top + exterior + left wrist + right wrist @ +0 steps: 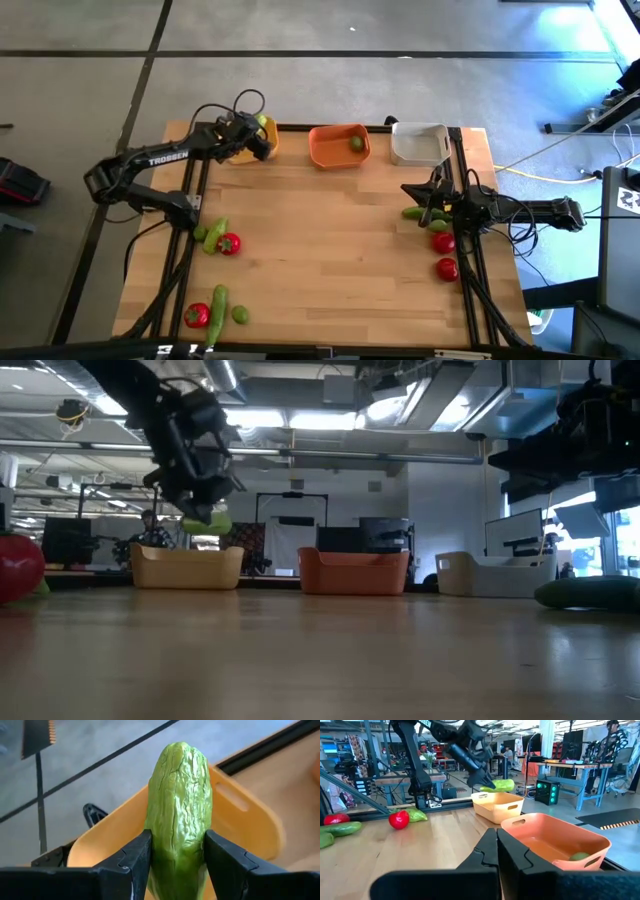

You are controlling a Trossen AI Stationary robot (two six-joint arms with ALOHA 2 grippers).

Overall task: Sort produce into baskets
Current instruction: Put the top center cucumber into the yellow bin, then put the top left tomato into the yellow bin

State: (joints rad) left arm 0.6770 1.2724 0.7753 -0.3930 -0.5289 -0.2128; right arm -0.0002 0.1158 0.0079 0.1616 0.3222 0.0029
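Closest to the lens, we see a green cucumber piece (180, 815) clamped between the left gripper's (172, 857) two dark fingers, held above the yellow basket (243, 150) at the table's far edge. We note one lime (355, 143) lying in the orange basket (338, 146), with the white-grey basket (418, 143) beside it. We find the right gripper (496, 851) clenched on nothing, hovering near a cucumber (414, 212) and two tomatoes (443, 241). Other produce lies at the table's left side.

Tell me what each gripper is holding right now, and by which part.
The left gripper pinches a green cucumber across its lower body, over the yellow basket. The right gripper is shut on nothing.
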